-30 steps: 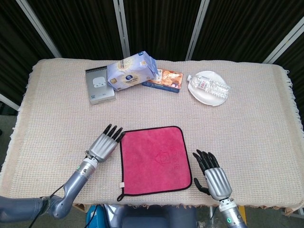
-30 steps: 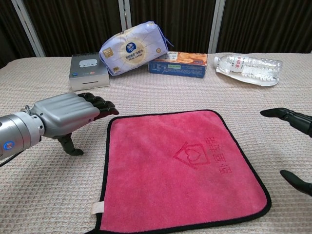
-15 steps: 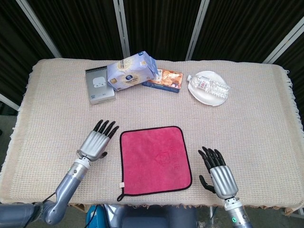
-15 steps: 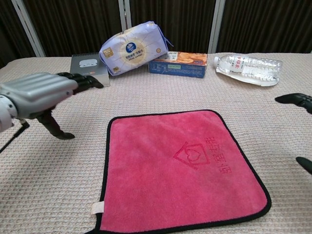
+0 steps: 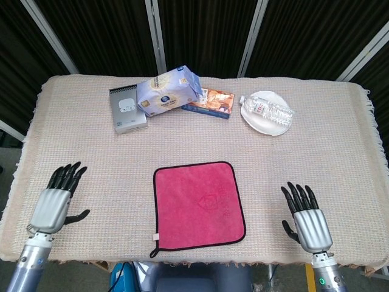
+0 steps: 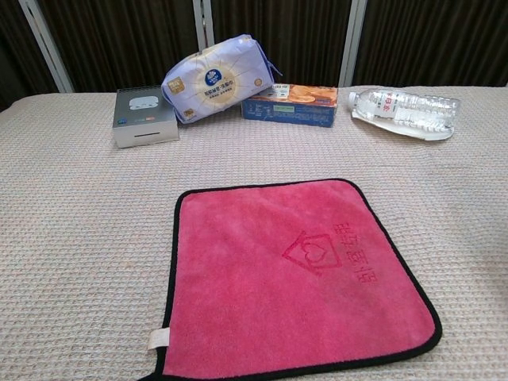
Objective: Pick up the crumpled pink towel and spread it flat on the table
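The left hand [image 5: 53, 204] hovered at the near left edge of the table [image 5: 316, 158], fingers spread and holding nothing, well apart from the towel [image 5: 197, 205]. That distance suggested the spreading was judged done. At the far left sat a grey box [image 5: 127, 109], with a pale pack [image 5: 168, 90] leaning beside it, then a flat carton [image 5: 208, 101]. The towel lay flat and square at the near middle, edges straight, its tag at the near left corner. Far right, a bottle [image 5: 270, 110] rested on a plate [image 5: 258, 121]. The right hand [image 5: 307, 216] hovered at the near right edge, palm down, fingers spread and empty, clear of the towel.
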